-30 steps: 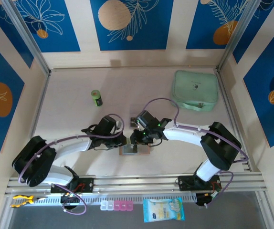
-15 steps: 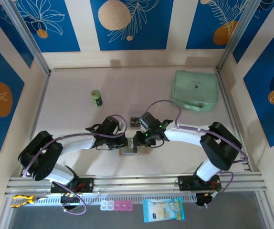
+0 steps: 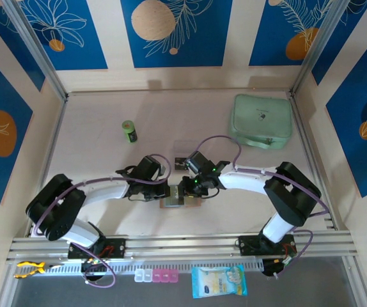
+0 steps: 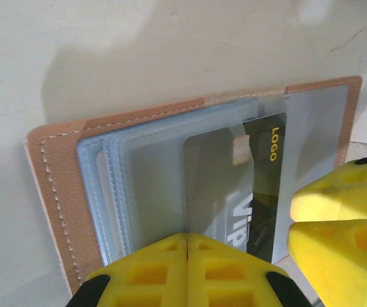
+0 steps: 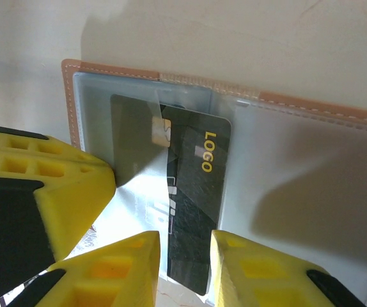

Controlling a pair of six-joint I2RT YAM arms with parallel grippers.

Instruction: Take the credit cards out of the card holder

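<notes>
the left pincer [image 4: 187,248] is shut tight, its two yellow fingers pressed together with no gap, their tips at the near edge of the card holder [image 4: 50,169], which lies open and flat on the table [image 4: 107,45] right under both pincers. a dark credit card [image 5: 199,182] marked "logo" sits half out of the clear pockets [image 4: 148,173], just ahead of the left pincer's tips. the right pincer [image 5: 185,249] stands narrow, just beside the left one, the card's bare end running into the gap between its fingers; whether they actually pinch it, i cannot tell from this angle. the mint-green case [image 3: 261,121] lies well beyond the right pincer.
</notes>
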